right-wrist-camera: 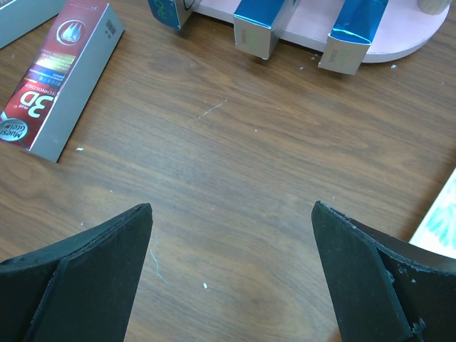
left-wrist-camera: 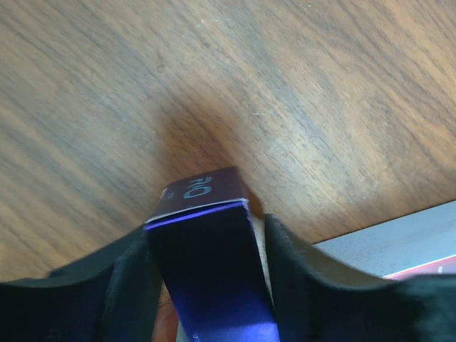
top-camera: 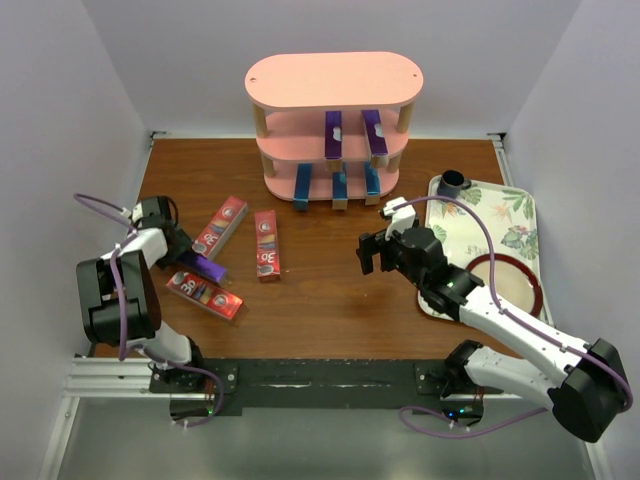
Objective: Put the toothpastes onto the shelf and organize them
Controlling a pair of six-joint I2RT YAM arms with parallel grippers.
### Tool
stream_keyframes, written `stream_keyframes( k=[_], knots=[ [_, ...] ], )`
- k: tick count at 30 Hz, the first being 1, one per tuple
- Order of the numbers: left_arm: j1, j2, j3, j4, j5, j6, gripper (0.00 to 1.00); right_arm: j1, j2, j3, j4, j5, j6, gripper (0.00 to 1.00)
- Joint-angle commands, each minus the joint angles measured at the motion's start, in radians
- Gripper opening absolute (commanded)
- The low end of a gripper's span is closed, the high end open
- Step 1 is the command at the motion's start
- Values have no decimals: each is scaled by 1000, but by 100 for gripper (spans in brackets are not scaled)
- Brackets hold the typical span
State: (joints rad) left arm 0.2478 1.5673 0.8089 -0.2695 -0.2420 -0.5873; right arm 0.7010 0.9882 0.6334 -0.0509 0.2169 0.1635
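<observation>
Left end effector (left-wrist-camera: pixel 206 231) is clamped on a purple toothpaste (left-wrist-camera: pixel 203 191) near the desk's left edge, with three red toothpastes (top-camera: pixel 267 244) lying around it. Right end effector (right-wrist-camera: pixel 231 214) is spread wide and empty over mid-desk. The brown wood-grain desk (top-camera: pixel 330 300) is lightly scratched and boxed in by white walls (top-camera: pixel 60 100). The pink shelf (top-camera: pixel 335 82) stands at the far edge, with three blue cartons (top-camera: pixel 340 187) on the bottom tier and two purple cartons (top-camera: pixel 333 133) on the middle. A floral tray (top-camera: pixel 515 215) lies along the right edge.

- two purple cartons (top-camera: pixel 333 133) (top-camera: pixel 374 133) are lying on the shelf's (top-camera: pixel 335 85) middle tier, three blue cartons (top-camera: pixel 340 187) on the bottom
- three red cartons (top-camera: pixel 266 244) are lying on the table (top-camera: pixel 330 300)
- left gripper (top-camera: pixel 183 252) is meeting the loose purple carton's (top-camera: pixel 208 268) end
- right gripper (top-camera: pixel 377 262) is hovering mid-table
</observation>
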Motion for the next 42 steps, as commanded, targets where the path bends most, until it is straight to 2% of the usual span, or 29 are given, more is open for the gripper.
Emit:
stream_keyframes(
  k=[1, 2, 3, 6, 15, 20, 26, 31, 34, 38, 42],
  knots=[
    [5, -4, 36, 33, 30, -5, 51, 0, -11, -8, 37, 2, -1, 99],
    [5, -7, 38, 32, 33, -5, 49, -1, -14, -9, 37, 4, 1, 99],
    [5, -16, 38, 30, 35, -5, 42, -3, -17, -9, 39, 6, 1, 99],
    [4, -65, 38, 32, 38, -2, 31, 0, -23, -14, 39, 9, 2, 99],
    [4, -275, 27, 35, 118, -20, 22, -1, -11, -3, 25, -2, 5, 99],
    [4, -391, -28, 93, 268, -71, 15, -1, -40, 11, -12, -30, 16, 98],
    [4, -470, -45, 111, 449, -111, 10, 0, -65, -1, -1, -165, 83, 98],
    [-7, -573, -120, 254, 646, -196, 10, 29, -46, -11, 80, -252, 166, 98],
    [-27, -608, -203, 411, 743, -275, 10, 81, -13, -1, 134, -254, 201, 98],
    [-97, -627, -261, 550, 779, -342, 10, 166, 59, 23, 224, -220, 264, 98],
    [-188, -630, -312, 700, 787, -451, 10, 210, 145, 11, 377, -276, 396, 98]
  ],
)
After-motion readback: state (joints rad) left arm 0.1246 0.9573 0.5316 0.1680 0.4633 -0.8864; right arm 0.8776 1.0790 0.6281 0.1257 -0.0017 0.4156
